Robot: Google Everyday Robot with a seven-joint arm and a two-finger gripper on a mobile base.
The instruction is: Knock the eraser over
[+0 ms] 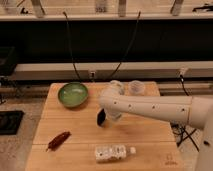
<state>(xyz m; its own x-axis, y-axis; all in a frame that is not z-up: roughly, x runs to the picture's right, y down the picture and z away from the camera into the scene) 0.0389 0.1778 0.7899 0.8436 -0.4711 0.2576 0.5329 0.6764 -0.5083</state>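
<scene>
The eraser (101,119) is a small black block near the middle of the wooden table (75,150). It leans a little. My white arm reaches in from the right. Its gripper (107,111) sits just to the right of the eraser and seems to touch it.
A green bowl (73,94) stands at the back left. A red chili-like object (58,140) lies at the front left. A white bottle lies on its side at the front middle. A clear cup (136,88) stands at the back, behind the arm.
</scene>
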